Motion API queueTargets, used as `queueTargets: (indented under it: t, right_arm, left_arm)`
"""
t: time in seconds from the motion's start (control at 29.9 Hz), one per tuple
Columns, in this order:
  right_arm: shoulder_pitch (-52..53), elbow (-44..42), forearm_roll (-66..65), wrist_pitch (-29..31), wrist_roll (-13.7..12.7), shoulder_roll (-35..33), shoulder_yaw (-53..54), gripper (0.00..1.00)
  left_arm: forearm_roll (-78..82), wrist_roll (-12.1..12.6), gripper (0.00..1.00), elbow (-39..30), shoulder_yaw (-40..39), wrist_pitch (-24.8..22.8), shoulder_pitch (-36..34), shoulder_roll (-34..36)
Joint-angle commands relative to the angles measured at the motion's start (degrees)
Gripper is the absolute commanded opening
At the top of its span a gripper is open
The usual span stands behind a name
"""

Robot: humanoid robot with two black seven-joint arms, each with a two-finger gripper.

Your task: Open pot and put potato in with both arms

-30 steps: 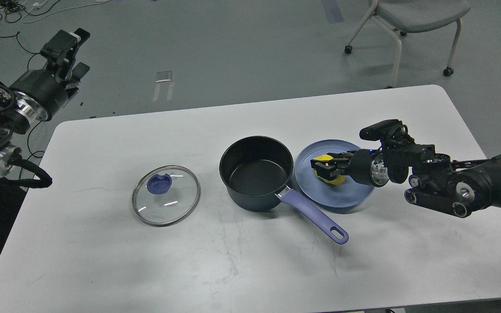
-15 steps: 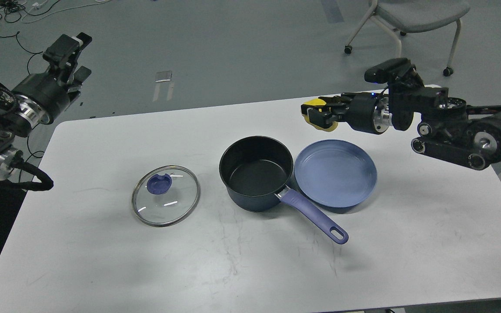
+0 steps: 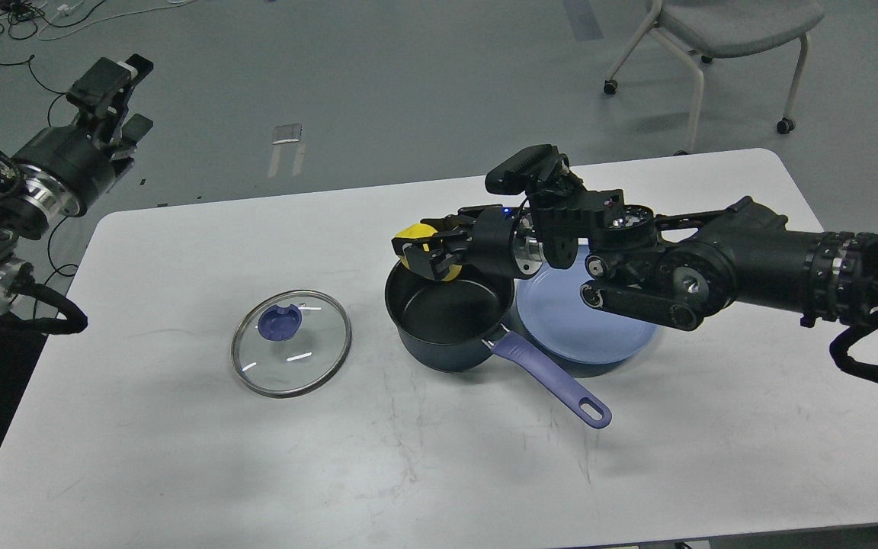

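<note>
A white table [image 3: 180, 457] carries everything. The right gripper [image 3: 424, 255] clasps the yellow potato [image 3: 418, 238] just above the far rim of the open pot [image 3: 447, 313], whose purple handle points near-right. A blue plate [image 3: 599, 335] sits just right of the pot. The glass lid [image 3: 291, 342] lies well left. The left gripper [image 3: 115, 91] hangs off the table's far-left corner with fingers spread, holding nothing.

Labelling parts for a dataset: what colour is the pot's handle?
Lavender-purple handle on the pot, clearest in the head view.
</note>
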Motion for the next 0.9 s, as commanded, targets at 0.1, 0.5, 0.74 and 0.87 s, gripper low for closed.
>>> queueTargets:
  t: [0.1, 0.5, 0.74, 0.87]
  right_arm:
    - [-1.73, -0.89, 1.26, 0.23, -0.49, 1.37, 0.17, 1.0]
    - [-1.02, -1.33, 11.98, -0.56, -0.49, -2.05, 8.58, 1.0]
    - [-2.6, -0.98, 37.15, 8.9, -0.41, -9.25, 28.27, 1.0]
    - [-6.37, -1.16, 48.45, 17.35, -0.41, -13.3, 35.31, 1.0]
  left_arm:
    - [-0.06, -0.09, 0.98, 0.0, -0.1, 0.0, 0.16, 0.59]
    - [-0.86, 0.79, 0.98, 0.09, -0.71, -0.26, 0.08, -0.29]
    - [-9.61, 1.58, 0.98, 0.0, -0.97, -3.59, -0.01, -4.5]
    - [-17.29, 1.58, 0.98, -0.08, -3.26, -8.34, -0.01, -9.16]
